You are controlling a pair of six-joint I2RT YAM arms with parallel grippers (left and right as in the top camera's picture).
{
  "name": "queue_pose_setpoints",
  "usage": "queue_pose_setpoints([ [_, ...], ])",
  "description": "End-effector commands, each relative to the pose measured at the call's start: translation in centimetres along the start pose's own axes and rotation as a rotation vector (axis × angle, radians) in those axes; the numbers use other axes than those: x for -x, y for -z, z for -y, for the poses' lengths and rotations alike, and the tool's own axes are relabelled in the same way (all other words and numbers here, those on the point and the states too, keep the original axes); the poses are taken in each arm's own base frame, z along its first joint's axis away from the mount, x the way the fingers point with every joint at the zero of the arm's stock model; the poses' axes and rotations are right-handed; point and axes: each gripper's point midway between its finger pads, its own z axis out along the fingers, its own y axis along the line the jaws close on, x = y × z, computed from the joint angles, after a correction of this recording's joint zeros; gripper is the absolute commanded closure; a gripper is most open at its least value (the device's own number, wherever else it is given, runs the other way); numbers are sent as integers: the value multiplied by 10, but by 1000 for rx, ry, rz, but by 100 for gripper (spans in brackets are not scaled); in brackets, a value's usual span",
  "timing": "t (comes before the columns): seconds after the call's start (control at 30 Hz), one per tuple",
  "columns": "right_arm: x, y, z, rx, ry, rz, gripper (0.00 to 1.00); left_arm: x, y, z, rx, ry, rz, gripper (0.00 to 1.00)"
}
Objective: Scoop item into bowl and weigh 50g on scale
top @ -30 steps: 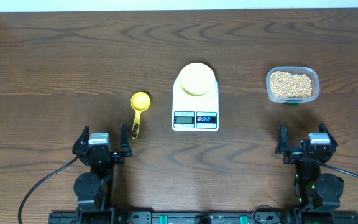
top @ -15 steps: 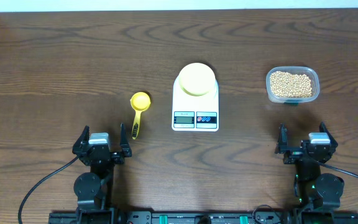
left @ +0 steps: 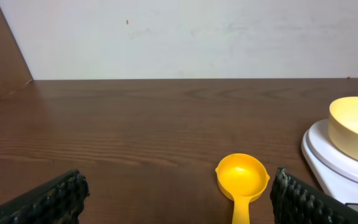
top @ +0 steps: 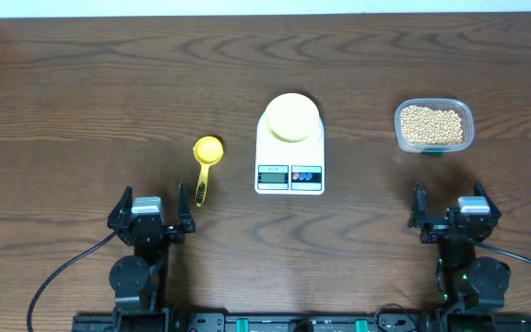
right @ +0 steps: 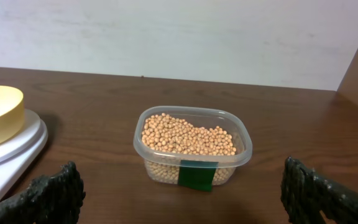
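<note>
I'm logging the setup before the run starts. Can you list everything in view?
table: one, dark brown wood, under everything
scale: one, white, centre of the table, display edge towards the robot
bowl: one, pale yellow, on the scale's platform, looks empty
scoop: one, bright yellow, left of the scale, handle towards the robot
tub: one, clear plastic with a green label, right of the scale
beans: many, beige-tan, inside the tub
left gripper: one, black, open and empty, near the scoop's handle
right gripper: one, black, open and empty, in front of the tub
</note>
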Motion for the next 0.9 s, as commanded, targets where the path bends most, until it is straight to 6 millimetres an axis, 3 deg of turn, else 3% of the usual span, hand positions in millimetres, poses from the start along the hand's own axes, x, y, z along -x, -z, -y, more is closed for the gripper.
queue_pose_setpoints([
  [0.0,-1,0,1,-5,12,-2,1,-15,-1,1,-4,-10,-48,4],
  [0.77,-1,0,1,-5,12,-2,1,-15,-1,1,-3,-11,-47,4],
  [0.87,-1,0,1,-4,12,-1,1,-3,-1,4,-22,-17,0,4],
])
